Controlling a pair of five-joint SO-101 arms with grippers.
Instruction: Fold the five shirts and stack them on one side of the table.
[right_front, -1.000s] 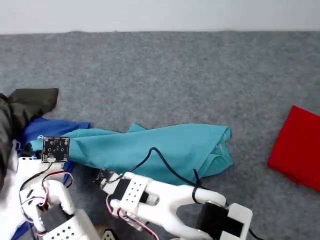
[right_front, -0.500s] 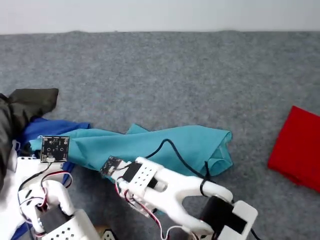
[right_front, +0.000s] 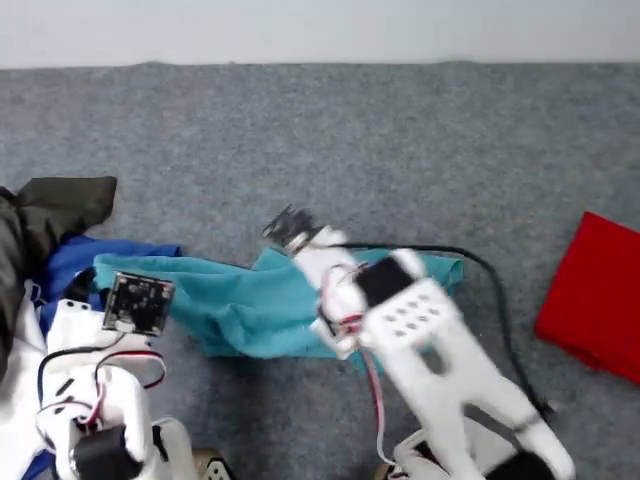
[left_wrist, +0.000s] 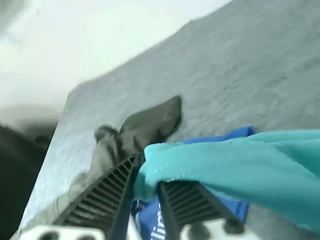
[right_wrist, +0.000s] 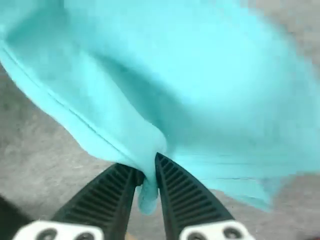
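A teal shirt (right_front: 250, 305) lies bunched across the middle of the grey table (right_front: 330, 140). My left gripper (left_wrist: 147, 187) is shut on the teal shirt's (left_wrist: 240, 165) left edge, lifted just above a blue shirt (left_wrist: 150, 222). My right gripper (right_wrist: 147, 182) is shut on a pinched fold of the teal shirt (right_wrist: 190, 90) near its middle, under the right arm (right_front: 400, 310). A folded red shirt (right_front: 595, 295) lies at the right edge. A dark olive shirt (right_front: 50, 205), the blue shirt (right_front: 75, 260) and a white one (right_front: 15, 400) are heaped at the left.
Both arm bases stand at the table's front edge, the left arm (right_front: 105, 400) beside the heap. A black cable (right_front: 495, 290) loops off the right arm. A pale wall (right_front: 320, 30) runs behind the table's far edge.
The right arm swung from the front edge toward the table's middle, carrying its fold of the teal shirt over itself; the shirt is now shorter and more bunched. The left gripper shifted slightly right.
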